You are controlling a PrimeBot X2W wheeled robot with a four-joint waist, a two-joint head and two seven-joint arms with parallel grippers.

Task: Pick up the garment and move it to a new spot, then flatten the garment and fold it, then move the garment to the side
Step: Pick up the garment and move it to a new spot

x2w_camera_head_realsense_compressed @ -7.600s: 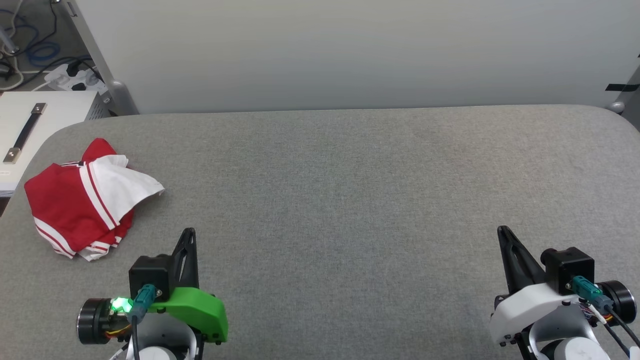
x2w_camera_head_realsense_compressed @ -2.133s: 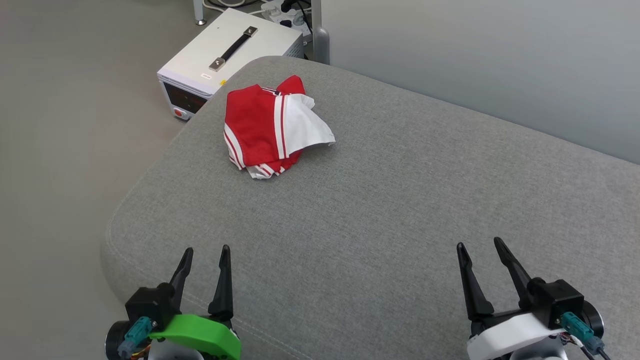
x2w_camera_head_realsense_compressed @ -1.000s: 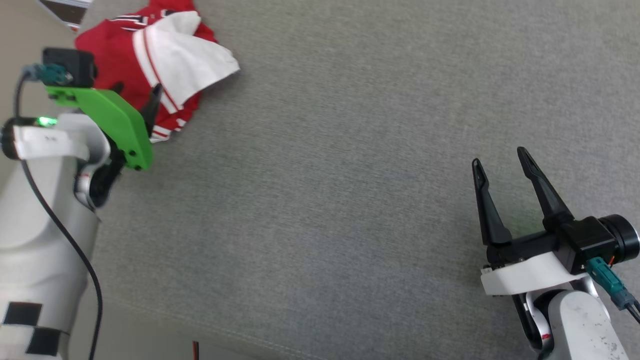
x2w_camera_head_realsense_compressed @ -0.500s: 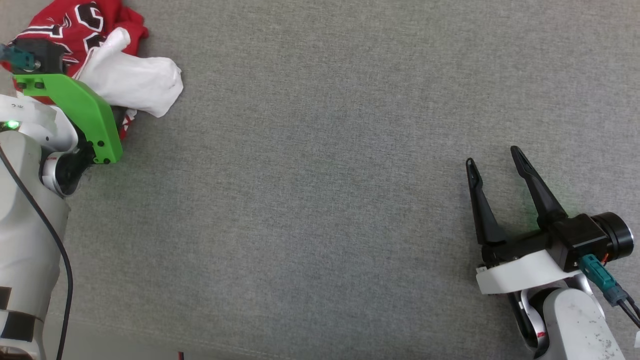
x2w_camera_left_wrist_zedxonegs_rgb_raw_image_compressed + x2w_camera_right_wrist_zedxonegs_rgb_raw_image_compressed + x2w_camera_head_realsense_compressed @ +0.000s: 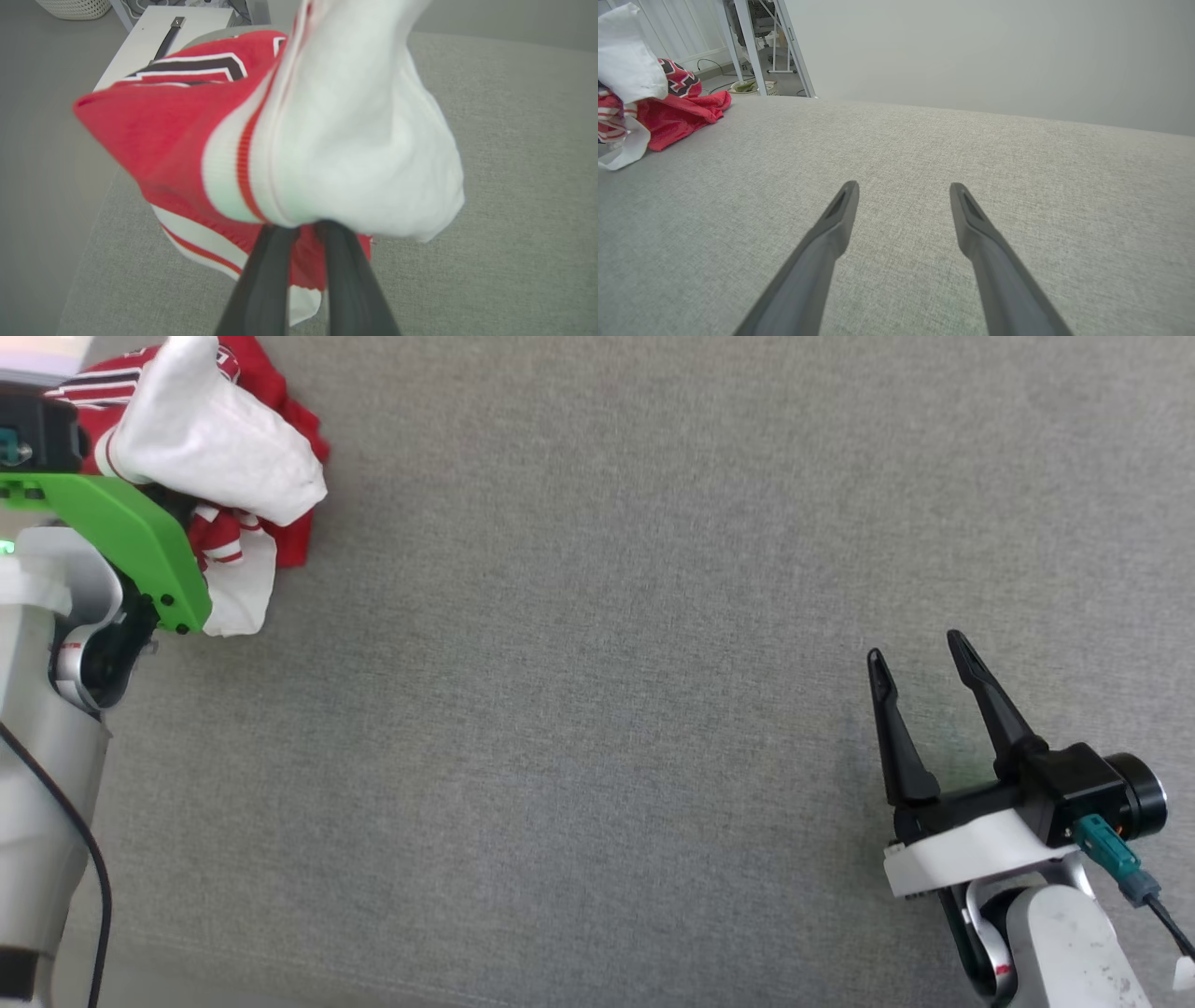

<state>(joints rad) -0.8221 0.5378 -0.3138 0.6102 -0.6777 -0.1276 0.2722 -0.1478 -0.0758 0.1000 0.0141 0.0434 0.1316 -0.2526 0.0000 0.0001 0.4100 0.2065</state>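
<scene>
pad: we see a grey pad (image 5: 597,709) across nearly the whole head view. we judge its bare middle to be the room meant for spreading and folding.
garment: the garment (image 5: 224,457) is bunched at the upper left of the head view, at the pad's corner. a white sleeve is raised above the red body, and some red cloth lies on the pad. in the left wrist view it crowds the centre, with black lettering at upper left.
box: a white box (image 5: 154,46) with a dark handle sits beyond the pad's corner, upper left of the left wrist view. the garment is near that edge, so we think the carry should go inward.
left gripper: the left gripper (image 5: 303,233) has its fingers drawn nearly together, pinching the garment where striped trim meets the sleeve. we judge a seam gives thicker cloth to hold.
right gripper: the right gripper (image 5: 915,649) is at the lower right of the head view. its fingers are spread wide over bare pad, holding nothing, well apart from the garment. we take it as kept free for flattening.
step: we judge this the pick-up; moving, flattening and folding are not yet done.
</scene>
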